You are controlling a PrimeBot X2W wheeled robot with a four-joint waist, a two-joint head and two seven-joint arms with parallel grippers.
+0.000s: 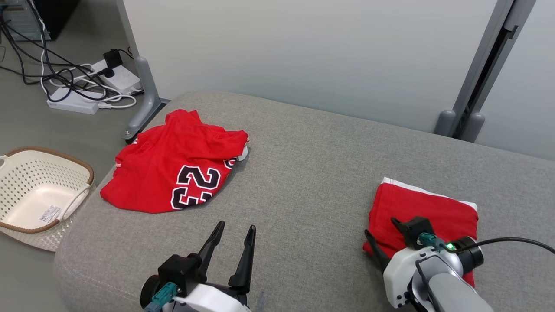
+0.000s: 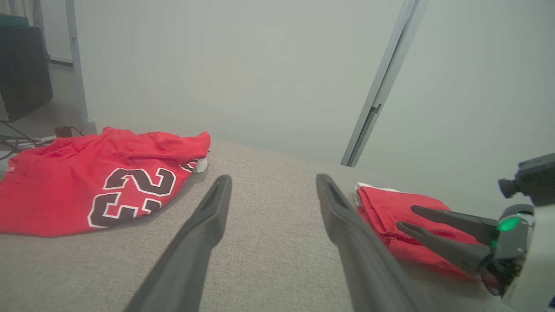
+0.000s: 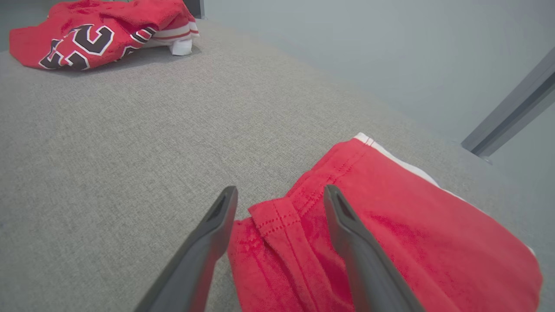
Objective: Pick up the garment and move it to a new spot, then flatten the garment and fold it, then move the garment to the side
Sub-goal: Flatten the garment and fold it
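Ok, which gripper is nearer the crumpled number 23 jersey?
Left. The left gripper sits before the jersey, apart from it; the right gripper is far off at the folded red garment.

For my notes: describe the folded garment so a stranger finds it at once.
On the grey cushion, look right, by the right gripper. The folded garment is a red rectangle with a white edge; the other shirt is crumpled, numbered 23.

Wide grey fabric cushion [image 1: 325,164] as work surface, front corner at left rounded. Behind it pale grey partition wall [image 1: 303,43], smooth, evenly lit. Grey metal post [image 1: 146,93] with foot at wall's left end; slanted grey frame [image 1: 488,65] at right. Grey floor [image 1: 26,125] at left: white power strip [image 1: 123,78], tangled black and white cables [image 1: 69,80], cream perforated basket [image 1: 21,182] with brown rim just beside cushion. Light soft, shadows faint.
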